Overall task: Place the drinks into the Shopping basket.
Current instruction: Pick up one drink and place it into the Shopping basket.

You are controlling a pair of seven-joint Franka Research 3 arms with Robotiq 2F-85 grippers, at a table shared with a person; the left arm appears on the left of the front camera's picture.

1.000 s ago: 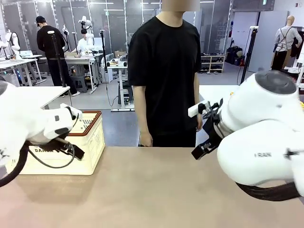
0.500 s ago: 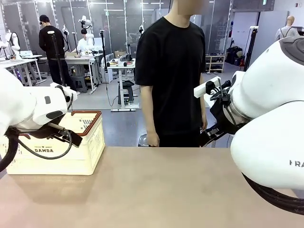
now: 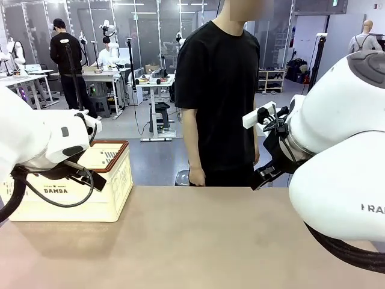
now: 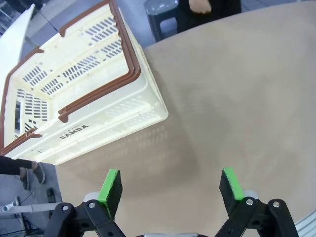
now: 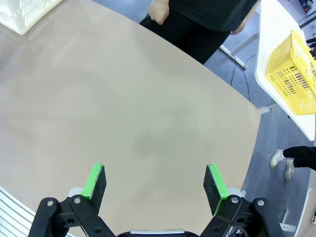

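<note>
The drinks are out of view. The Shopping basket [image 3: 99, 180], cream-white with a reddish-brown rim and "DAMDA" on its side, stands at the table's left; it looks empty from above in the left wrist view [image 4: 84, 94]. My left gripper [image 4: 171, 186] hovers open above bare tabletop just beside the basket, nothing between its green pads [image 4: 111, 189]. My right gripper [image 5: 155, 182] hangs open high over the middle of the table, also holding nothing. A corner of the basket [image 5: 22, 12] shows far off in that view.
A person in a black T-shirt stands at the far edge, hands [image 3: 197, 176] hanging by their sides [image 5: 158, 10]. A yellow mesh basket [image 5: 291, 74] sits on a white side table beyond the table's right end. The tan tabletop [image 3: 198, 241] stretches between the arms.
Both arms have risen and drawn back over the last second, about equally. The person has stepped slightly to the right. Both grippers stayed open.
</note>
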